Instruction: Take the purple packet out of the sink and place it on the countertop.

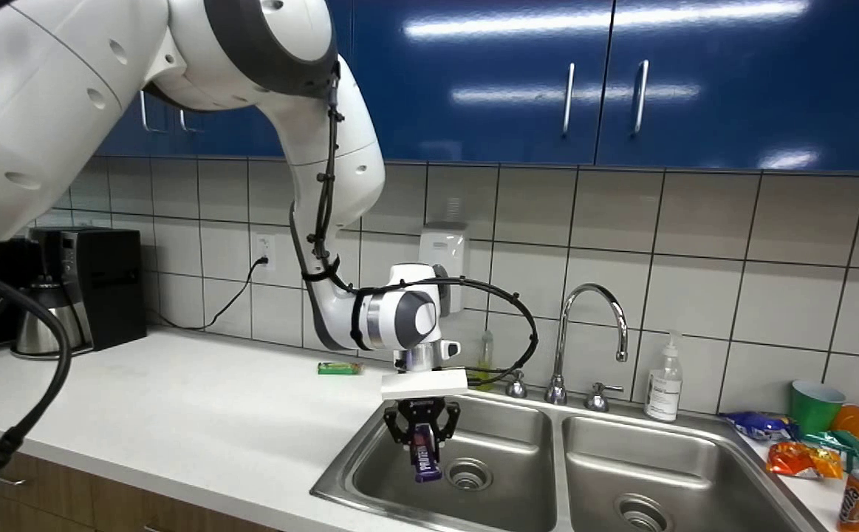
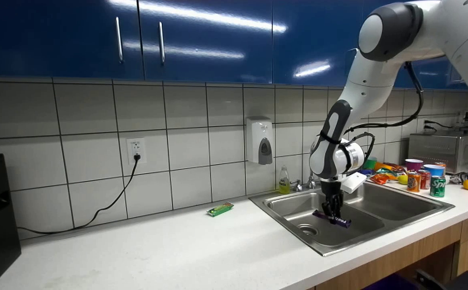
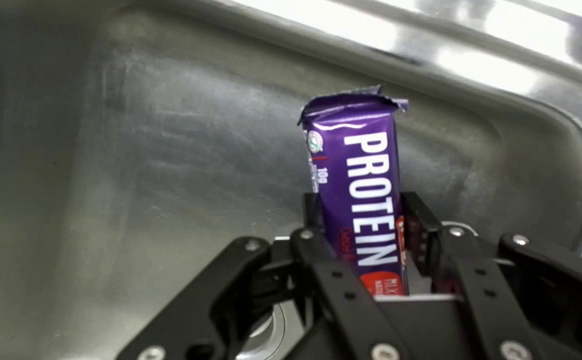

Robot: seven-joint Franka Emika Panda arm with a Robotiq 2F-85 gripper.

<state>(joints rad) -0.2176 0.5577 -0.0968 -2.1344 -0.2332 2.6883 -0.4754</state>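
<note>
So that the slim dark-purple packet [image 3: 358, 175] can presumably leave the stainless-steel sink [image 1: 512, 484] below, the black jointed gripper [image 3: 364, 216] pinches its long sides.

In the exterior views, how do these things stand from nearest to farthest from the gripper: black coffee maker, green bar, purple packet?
1. Purple packet: in the gripper.
2. Green bar: on the countertop, picture-left of the gripper.
3. Black coffee maker: further left, in both exterior views.
</note>
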